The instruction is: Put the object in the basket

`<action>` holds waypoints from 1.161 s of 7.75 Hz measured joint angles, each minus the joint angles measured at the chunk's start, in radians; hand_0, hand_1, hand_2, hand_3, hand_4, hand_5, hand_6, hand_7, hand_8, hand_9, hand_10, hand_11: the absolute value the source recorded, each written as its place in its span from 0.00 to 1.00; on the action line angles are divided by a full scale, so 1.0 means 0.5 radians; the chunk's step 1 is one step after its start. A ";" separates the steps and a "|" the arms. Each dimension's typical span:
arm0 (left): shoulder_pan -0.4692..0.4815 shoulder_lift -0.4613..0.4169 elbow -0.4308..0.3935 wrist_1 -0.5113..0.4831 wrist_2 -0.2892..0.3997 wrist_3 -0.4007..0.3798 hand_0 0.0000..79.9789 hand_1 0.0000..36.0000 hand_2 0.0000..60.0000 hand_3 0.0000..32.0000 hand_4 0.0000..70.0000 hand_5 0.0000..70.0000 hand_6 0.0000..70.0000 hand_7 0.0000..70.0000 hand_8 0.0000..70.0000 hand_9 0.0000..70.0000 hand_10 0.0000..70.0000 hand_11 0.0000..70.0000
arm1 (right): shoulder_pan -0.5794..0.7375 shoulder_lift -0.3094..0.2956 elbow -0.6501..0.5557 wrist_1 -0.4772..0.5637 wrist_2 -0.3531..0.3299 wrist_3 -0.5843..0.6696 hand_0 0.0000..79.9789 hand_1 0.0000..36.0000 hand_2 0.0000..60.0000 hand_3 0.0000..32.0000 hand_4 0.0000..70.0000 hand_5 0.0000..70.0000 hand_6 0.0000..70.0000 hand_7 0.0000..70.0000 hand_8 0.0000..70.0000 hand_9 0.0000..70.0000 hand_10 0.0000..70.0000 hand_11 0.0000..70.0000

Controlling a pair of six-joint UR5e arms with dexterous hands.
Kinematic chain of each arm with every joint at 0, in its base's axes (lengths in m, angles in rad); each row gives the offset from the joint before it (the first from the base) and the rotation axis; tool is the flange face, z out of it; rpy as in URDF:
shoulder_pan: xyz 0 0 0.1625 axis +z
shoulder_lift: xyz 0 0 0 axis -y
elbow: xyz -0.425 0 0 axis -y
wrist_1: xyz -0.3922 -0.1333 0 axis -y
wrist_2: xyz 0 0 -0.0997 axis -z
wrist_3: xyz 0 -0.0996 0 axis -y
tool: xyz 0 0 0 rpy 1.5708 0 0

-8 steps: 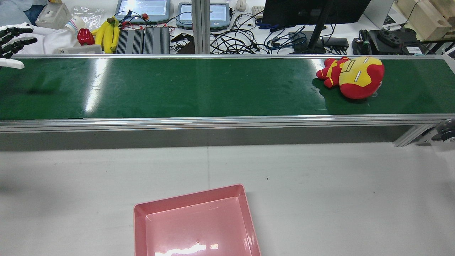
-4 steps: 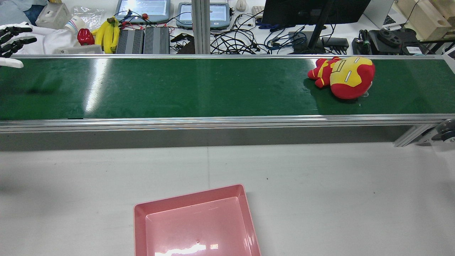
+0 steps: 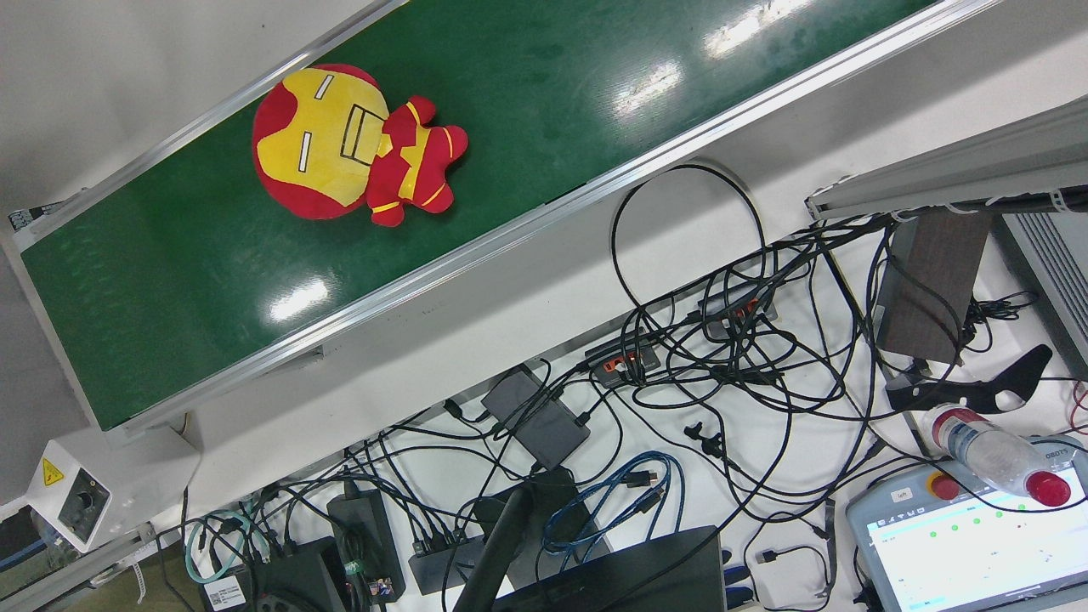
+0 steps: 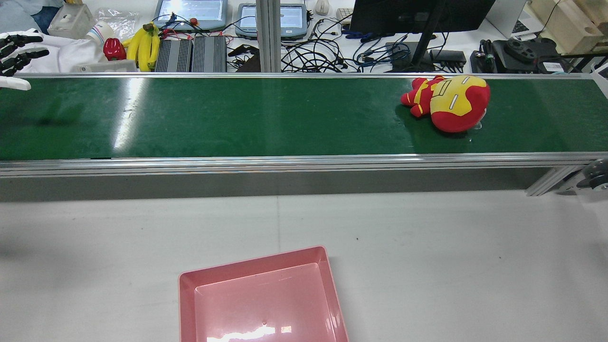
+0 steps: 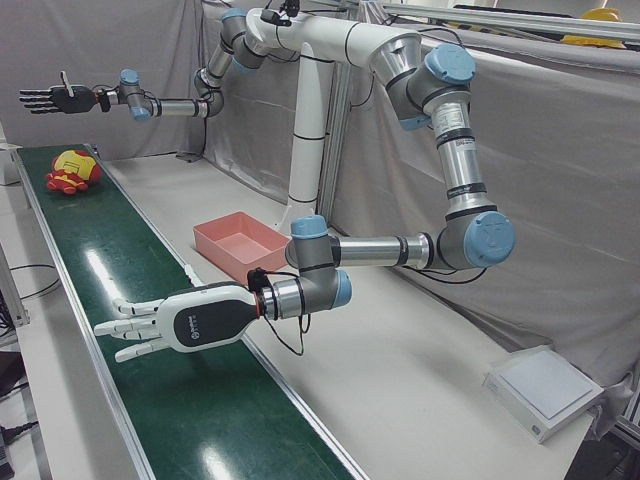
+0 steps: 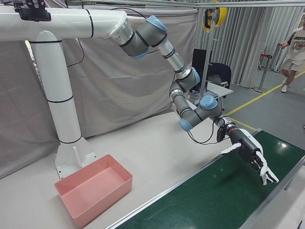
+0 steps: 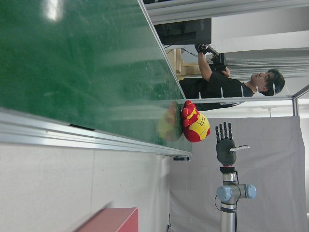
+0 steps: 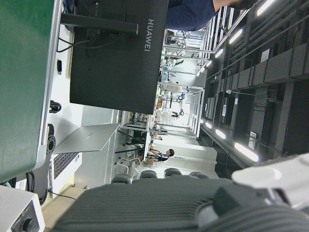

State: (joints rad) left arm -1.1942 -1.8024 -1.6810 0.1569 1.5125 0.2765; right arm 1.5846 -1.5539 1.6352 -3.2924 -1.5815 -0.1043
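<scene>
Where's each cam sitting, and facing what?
Front: overhead, operators' side; plush toy on belt, cables; no arm.
Rear: high behind arms, facing forward; left hand at edge.
Left-front: station corner, along belt; both arms, right hand far.
Right-front: other corner; left arm, basket.
Left hand: along belt toward toy.
Right hand: toward monitor; own hand foreground.
Front, rear share toy.

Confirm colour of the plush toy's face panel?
Yellow, on a red head; plush toy shows best in the front view.
</scene>
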 measured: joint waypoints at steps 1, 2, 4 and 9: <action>-0.002 0.000 -0.002 0.001 0.000 -0.002 0.76 0.63 0.00 0.00 0.19 0.40 0.08 0.06 0.16 0.25 0.00 0.00 | 0.000 0.000 0.000 0.000 0.000 0.000 0.00 0.00 0.00 0.00 0.00 0.00 0.00 0.00 0.00 0.00 0.00 0.00; -0.003 -0.001 -0.004 0.001 0.009 -0.003 0.76 0.63 0.00 0.00 0.18 0.40 0.07 0.06 0.16 0.25 0.00 0.00 | 0.000 0.000 0.000 0.000 0.000 0.000 0.00 0.00 0.00 0.00 0.00 0.00 0.00 0.00 0.00 0.00 0.00 0.00; -0.006 -0.003 -0.008 0.002 0.022 -0.004 0.76 0.63 0.00 0.00 0.19 0.40 0.07 0.06 0.16 0.25 0.00 0.00 | 0.000 0.000 0.000 0.001 0.000 0.000 0.00 0.00 0.00 0.00 0.00 0.00 0.00 0.00 0.00 0.00 0.00 0.00; -0.010 0.000 -0.045 0.005 0.038 -0.005 0.76 0.62 0.00 0.00 0.19 0.40 0.08 0.06 0.16 0.25 0.00 0.00 | 0.000 0.000 0.000 -0.001 0.000 0.000 0.00 0.00 0.00 0.00 0.00 0.00 0.00 0.00 0.00 0.00 0.00 0.00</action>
State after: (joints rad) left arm -1.1991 -1.8026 -1.7032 0.1594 1.5314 0.2739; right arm 1.5848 -1.5539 1.6352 -3.2930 -1.5815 -0.1043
